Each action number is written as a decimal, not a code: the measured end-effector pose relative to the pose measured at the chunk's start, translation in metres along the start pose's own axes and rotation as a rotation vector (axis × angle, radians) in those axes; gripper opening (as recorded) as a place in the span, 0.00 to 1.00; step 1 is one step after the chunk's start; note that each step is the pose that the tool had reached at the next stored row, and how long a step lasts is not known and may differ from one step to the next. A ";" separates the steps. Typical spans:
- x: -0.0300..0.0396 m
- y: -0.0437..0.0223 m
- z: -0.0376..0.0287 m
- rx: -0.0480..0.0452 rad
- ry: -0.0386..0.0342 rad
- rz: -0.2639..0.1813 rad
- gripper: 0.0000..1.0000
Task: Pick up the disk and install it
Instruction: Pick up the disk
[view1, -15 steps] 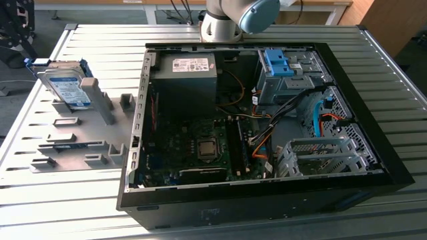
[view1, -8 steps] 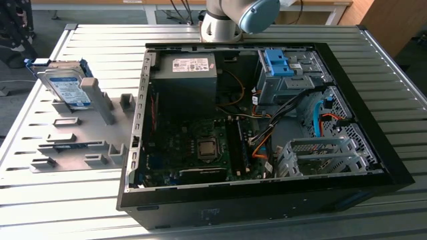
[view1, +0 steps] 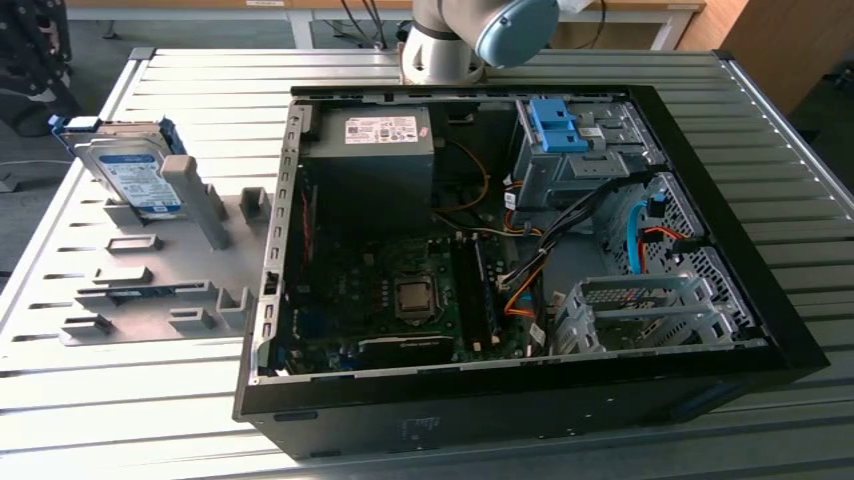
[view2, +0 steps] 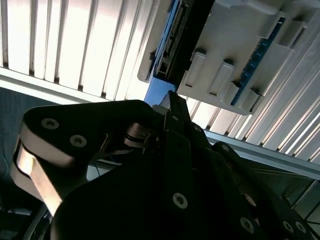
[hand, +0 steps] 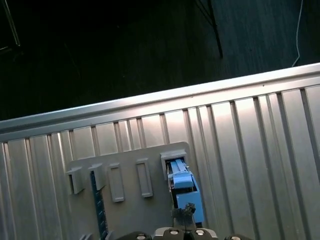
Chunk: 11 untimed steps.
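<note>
The disk (view1: 138, 178) is standing on edge in a holder plate (view1: 167, 268) lying on the table (view1: 120, 410), at the exterior view's left of the computer case (view1: 534, 410).

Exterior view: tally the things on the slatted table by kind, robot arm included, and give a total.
disk: 1
grey holder plate: 1
open computer case: 1
robot arm: 1
memory stick: 1
Total: 5
</note>
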<state>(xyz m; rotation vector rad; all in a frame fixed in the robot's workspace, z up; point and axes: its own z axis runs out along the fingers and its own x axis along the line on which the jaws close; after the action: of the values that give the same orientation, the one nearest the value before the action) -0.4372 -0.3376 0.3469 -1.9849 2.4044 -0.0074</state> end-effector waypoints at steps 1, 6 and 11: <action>0.0000 0.0000 0.0001 -0.0004 -0.0002 -0.015 0.11; 0.0000 0.0000 0.0007 -0.0013 -0.0012 -0.070 0.23; 0.0000 0.0000 0.0009 -0.0012 -0.0012 -0.070 0.41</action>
<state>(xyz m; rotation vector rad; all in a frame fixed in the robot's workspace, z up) -0.4372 -0.3375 0.3460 -2.0674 2.3337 -0.0061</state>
